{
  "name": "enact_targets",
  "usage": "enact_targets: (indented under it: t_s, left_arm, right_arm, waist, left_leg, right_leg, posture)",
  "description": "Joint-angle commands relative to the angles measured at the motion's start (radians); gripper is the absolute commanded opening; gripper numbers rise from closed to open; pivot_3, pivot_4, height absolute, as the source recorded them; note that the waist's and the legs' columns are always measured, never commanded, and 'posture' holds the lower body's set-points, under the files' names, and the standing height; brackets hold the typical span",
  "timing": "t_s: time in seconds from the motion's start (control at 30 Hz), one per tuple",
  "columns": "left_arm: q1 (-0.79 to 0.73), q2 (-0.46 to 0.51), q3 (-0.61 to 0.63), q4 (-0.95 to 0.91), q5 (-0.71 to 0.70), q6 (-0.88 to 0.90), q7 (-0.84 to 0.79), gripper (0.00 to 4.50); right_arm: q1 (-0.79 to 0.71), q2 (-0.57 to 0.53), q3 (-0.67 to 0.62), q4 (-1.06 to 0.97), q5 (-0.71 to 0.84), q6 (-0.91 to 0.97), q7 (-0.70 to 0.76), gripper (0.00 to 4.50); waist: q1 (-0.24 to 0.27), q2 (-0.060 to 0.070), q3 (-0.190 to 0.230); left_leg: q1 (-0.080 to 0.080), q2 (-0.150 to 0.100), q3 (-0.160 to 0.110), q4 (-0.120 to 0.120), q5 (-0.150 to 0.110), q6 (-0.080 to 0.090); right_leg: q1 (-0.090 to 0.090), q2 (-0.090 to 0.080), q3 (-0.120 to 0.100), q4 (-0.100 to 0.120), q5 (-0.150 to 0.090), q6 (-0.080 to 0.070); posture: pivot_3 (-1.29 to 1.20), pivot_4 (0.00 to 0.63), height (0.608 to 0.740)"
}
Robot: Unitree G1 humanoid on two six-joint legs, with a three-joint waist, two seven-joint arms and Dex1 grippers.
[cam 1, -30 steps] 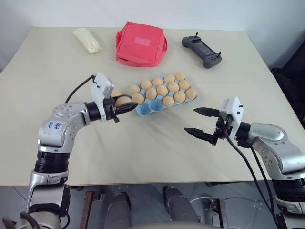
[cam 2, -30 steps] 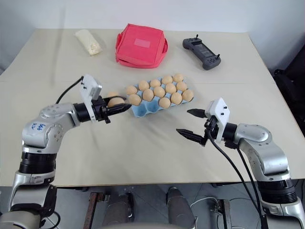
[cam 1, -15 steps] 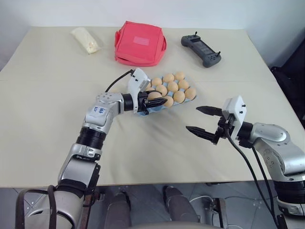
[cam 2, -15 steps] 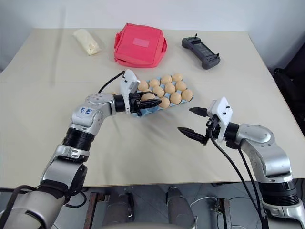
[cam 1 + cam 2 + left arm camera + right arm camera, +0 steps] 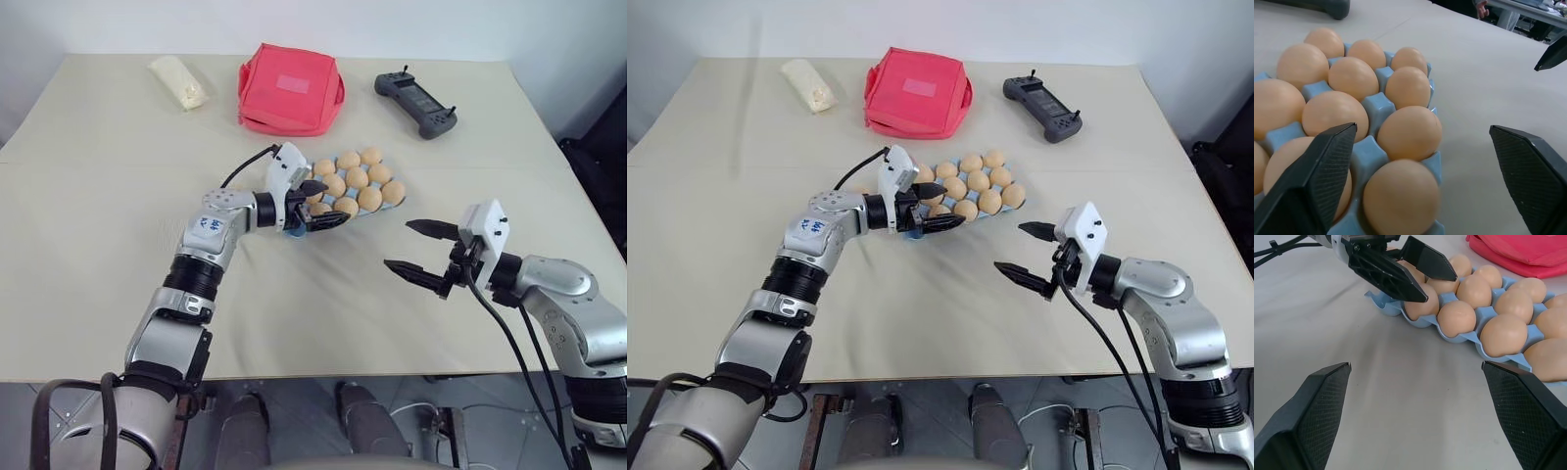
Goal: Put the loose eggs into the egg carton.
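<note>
A light blue moulded egg tray (image 5: 384, 203) lies slanted at the middle of the table, its far end toward between two and three o'clock. Smooth tan-orange oval eggs (image 5: 1408, 132) sit upright in its round cups.

My arms are silver-grey metal with black joint rings. Left gripper (image 5: 321, 205) and right gripper (image 5: 419, 254) have black wedge fingers, cross-hatched pads (image 5: 1320, 404), white camera blocks behind them. Black cables trail off both wrists. Blue scribble on my left forearm.
</note>
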Motion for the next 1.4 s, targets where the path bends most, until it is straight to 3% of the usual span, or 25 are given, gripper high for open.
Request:
enact_targets:
  t_s: [0.03,0.3,0.47,0.83,1.1,1.4]
  left_arm:
    - [0.005,0.055,0.058,-0.168,-0.046,0.034,-0.020,4.48]
    - [0.210,0.262,0.179,-0.446,-0.118,0.175,-0.040,4.48]
    - [0.377,0.368,0.313,-0.507,-0.137,0.225,0.023,4.48]
    - [0.618,0.426,0.491,-0.572,-0.182,0.248,0.097,4.48]
    - [0.610,0.411,0.471,-0.570,-0.178,0.250,0.154,4.48]
    - [0.339,0.332,0.321,-0.337,-0.106,0.167,0.198,4.48]
  right_arm:
    - [-0.016,-0.005,-0.020,-0.022,0.013,-0.001,0.003,4.50]
    - [-0.021,-0.006,-0.017,-0.020,0.029,0.008,0.021,4.50]
    - [-0.044,-0.001,-0.007,-0.002,0.025,0.011,0.033,4.50]
    - [-0.069,0.011,0.011,0.024,0.016,0.004,0.052,4.50]
    - [-0.084,0.025,0.010,0.030,0.021,0.019,0.029,4.50]
    - [-0.083,0.019,0.007,0.029,0.024,0.022,0.038,4.50]
  waist:
    - [0.000,0.000,0.000]
    - [-0.008,0.001,0.000]
    - [-0.010,0.000,0.000]
    - [-0.010,0.000,0.000]
    - [-0.011,0.000,0.000]
    - [-0.005,0.000,0.000]
  left_leg:
    - [0.000,0.000,0.000,0.000,0.000,0.000]
    - [0.001,0.001,0.000,-0.001,0.000,0.000]
    - [0.001,0.001,0.000,0.001,0.000,0.000]
    - [0.002,0.001,0.000,0.000,0.000,0.000]
    - [0.002,0.001,0.000,0.000,0.000,0.000]
    - [0.001,0.001,0.000,0.001,0.000,0.000]
  right_leg:
    - [0.000,0.000,0.000,0.000,0.000,0.000]
    - [0.000,0.000,0.000,0.001,0.000,0.000]
    - [0.001,0.000,0.000,0.002,0.000,0.000]
    - [0.001,0.000,0.000,0.002,-0.001,-0.002]
    - [0.001,0.000,-0.001,0.002,-0.001,-0.002]
    - [0.001,0.000,-0.001,0.002,0.000,-0.001]
  posture:
    - [0.00,0.150,0.740]
    - [0.00,0.150,0.740]
    - [0.00,0.150,0.740]
    - [0.00,0.150,0.740]
    - [0.00,0.150,0.740]
    - [0.00,0.150,0.740]
